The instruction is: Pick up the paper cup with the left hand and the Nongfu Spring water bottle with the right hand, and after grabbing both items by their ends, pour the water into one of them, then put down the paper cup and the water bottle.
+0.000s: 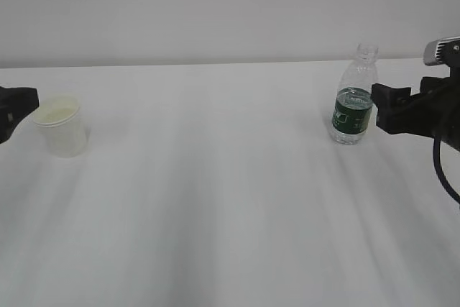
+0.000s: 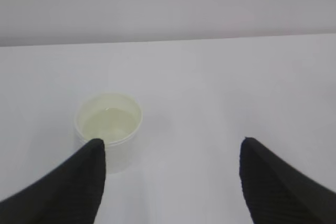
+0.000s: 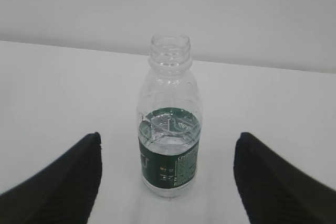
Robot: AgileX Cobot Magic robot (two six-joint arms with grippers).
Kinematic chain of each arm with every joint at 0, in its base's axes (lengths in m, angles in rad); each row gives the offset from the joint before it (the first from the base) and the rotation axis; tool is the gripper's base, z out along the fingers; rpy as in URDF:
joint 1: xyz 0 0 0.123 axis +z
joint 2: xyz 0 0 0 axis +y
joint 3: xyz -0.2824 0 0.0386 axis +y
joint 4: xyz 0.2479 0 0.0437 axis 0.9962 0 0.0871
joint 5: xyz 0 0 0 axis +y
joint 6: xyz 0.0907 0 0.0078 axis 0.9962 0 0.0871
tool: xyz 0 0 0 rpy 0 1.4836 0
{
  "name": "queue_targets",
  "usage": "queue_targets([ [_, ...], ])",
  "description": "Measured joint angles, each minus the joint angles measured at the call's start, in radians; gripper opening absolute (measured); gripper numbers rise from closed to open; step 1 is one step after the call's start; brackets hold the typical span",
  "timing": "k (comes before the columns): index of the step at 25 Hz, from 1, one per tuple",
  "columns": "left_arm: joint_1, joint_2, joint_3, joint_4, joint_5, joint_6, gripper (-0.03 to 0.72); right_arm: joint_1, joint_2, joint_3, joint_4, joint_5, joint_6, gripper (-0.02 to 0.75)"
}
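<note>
Only cup & bottle on table, apparently unblocked.

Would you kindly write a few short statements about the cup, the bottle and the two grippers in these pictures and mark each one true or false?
1. The paper cup stands upright on the table. True.
2. The water bottle has its cap screwed on. False: its threaded neck is open, with no cap.
3. The left gripper is clamped on the cup. False: its jaws stand wide apart, and the cup sits by one fingertip, not between them.
4. The right gripper is open, with the bottle standing ahead, between its fingers. True.
5. The bottle lies on its side. False: it stands upright.
</note>
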Motion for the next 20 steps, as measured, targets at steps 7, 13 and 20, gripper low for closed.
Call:
queue_targets([
  [7,0.000,-0.091,0.000,-0.026,0.157,0.002,0.568,0.000,-0.125,0.000,0.000,0.164,0.000,0.594],
  [13,0.000,-0.178,0.000,-0.032,0.271,0.002,0.568,0.000,-0.194,0.004,0.000,0.308,0.001,0.594],
  [20,0.000,-0.245,-0.017,-0.038,0.424,0.002,0.568,0.000,-0.295,0.006,0.000,0.446,0.001,0.594],
])
